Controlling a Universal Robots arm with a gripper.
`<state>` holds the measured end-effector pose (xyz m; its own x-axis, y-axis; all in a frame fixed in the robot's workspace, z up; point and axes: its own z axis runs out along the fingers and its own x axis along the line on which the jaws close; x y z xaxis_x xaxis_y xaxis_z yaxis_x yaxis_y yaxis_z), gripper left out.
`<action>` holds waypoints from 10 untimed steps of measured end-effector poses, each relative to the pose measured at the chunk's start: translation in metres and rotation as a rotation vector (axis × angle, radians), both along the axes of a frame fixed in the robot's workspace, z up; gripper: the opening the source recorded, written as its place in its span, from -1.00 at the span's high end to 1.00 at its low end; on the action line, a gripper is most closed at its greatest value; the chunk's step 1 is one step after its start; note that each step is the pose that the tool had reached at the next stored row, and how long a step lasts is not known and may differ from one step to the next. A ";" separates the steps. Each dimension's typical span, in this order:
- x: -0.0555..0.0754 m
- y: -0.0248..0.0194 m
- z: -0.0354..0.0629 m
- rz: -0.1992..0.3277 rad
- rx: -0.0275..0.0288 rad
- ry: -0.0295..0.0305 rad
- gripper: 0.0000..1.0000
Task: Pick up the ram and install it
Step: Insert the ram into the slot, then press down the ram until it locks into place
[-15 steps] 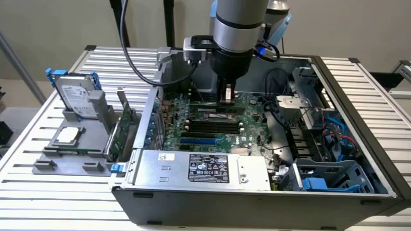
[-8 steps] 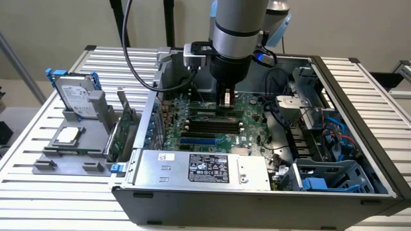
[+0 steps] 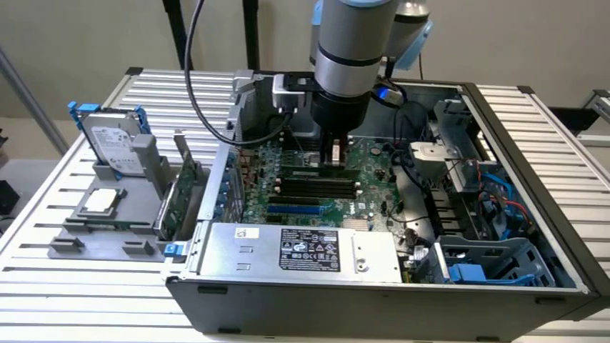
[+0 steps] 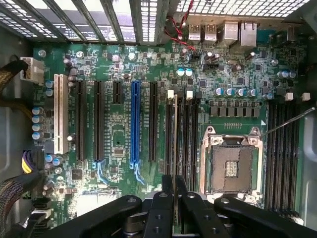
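1. The arm reaches straight down into the open computer case [image 3: 515,186], its gripper [image 3: 336,158] low over the motherboard [image 3: 315,179].
2. From the wrist view, the gripper [image 4: 174,186] has its 2 black fingers [image 4: 166,191] drawn close together over a thin edge-on strip, which looks to be the ram [image 4: 175,134]. I would call it clenched on the ram, though the contact itself is partly hidden.
3. The ram is held upright above the black memory slots just beside the open processor socket [image 4: 231,166], between that socket and the blue slot [image 4: 134,124].
4. Outside the case, on the exterior view's left, a grey holder [image 3: 105,229] carries a hard drive [image 3: 113,146], a square silver processor chip [image 3: 102,202] and a green expansion card [image 3: 183,189].
5. A power supply [image 3: 296,250] sits at the case's near edge.
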<state>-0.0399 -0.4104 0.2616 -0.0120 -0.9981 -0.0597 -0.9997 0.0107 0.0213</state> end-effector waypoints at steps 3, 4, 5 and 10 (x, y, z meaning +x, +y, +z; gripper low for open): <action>0.000 0.0002 -0.0053 0.000 -0.0046 0.0000 1.00; 0.000 0.0002 -0.0071 0.000 -0.0071 0.0000 1.00; 0.000 0.0002 -0.0086 0.000 -0.0099 -0.0001 1.00; 0.000 0.0007 -0.0146 0.000 -0.0356 0.0000 1.00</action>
<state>-0.0399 -0.4097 0.2470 -0.0119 -0.9996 -0.0242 -0.9997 0.0114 0.0208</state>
